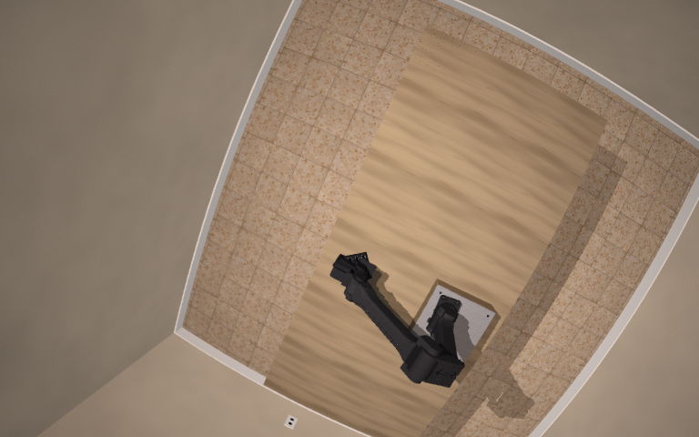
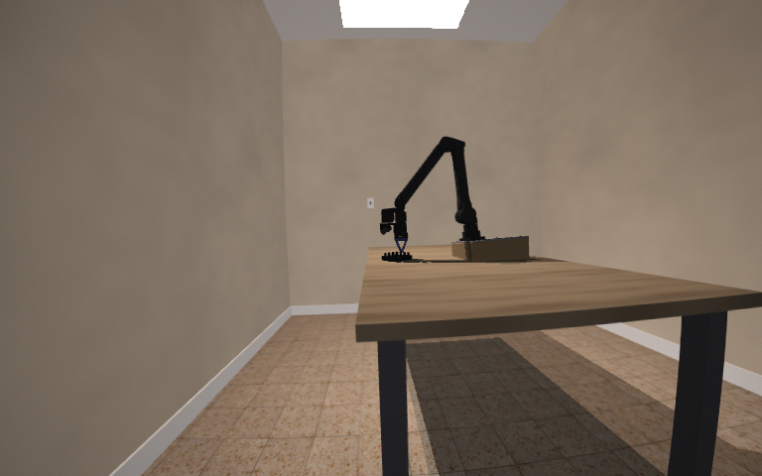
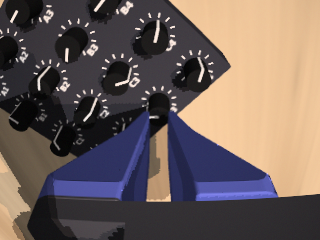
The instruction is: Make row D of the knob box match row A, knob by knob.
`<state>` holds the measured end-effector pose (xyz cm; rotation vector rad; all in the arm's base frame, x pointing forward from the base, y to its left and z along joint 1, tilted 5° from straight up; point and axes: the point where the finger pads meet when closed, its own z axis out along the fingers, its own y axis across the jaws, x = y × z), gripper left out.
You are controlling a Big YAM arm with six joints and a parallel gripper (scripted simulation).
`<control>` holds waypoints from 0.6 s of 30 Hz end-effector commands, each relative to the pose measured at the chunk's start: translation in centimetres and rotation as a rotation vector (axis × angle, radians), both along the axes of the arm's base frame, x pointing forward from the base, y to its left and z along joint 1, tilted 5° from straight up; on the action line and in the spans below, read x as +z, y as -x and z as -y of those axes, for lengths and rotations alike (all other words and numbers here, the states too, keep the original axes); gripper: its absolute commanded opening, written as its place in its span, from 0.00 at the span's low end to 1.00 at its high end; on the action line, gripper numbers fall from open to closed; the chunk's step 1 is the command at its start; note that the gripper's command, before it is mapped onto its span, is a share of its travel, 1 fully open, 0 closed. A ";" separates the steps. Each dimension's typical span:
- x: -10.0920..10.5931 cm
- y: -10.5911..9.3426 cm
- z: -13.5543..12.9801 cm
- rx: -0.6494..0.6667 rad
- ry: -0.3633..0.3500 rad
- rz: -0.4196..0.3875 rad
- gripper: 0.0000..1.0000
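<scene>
The black knob box (image 3: 150, 2) (image 2: 396, 257) (image 1: 356, 255) stands on the wooden table (image 1: 463, 169) (image 2: 505, 292) near its left edge. My gripper (image 3: 158, 121) (image 2: 400, 250) points straight down and its blue fingers are shut on knob D3 (image 3: 159, 100). D3's white line shows between the fingers. Knob C3 (image 3: 120, 78) and knob A3 (image 3: 24, 7) lie behind it. Knobs D1 and D2 are partly hidden by the left finger.
The arm's base stands on a grey plate (image 1: 481, 317) on a low wooden block (image 2: 500, 248) at the table's right side. The arm reaches across the table to the box. The table's left edge (image 1: 329, 242) runs close beside the box.
</scene>
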<state>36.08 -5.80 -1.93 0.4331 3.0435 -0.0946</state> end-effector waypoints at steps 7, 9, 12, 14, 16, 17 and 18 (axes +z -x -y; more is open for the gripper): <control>-0.6 -0.1 -0.5 0.264 0.002 -0.015 0.09; -0.6 -0.1 -0.5 0.314 0.005 -0.018 0.09; -0.6 -0.1 -0.5 0.387 0.009 -0.023 0.09; -0.6 -0.1 -0.5 0.433 0.011 -0.026 0.09; -0.6 -0.1 -0.5 0.478 0.014 -0.029 0.09; -0.6 -0.1 -0.5 0.499 0.015 -0.030 0.09; -0.6 -0.1 -0.6 0.520 0.016 -0.031 0.09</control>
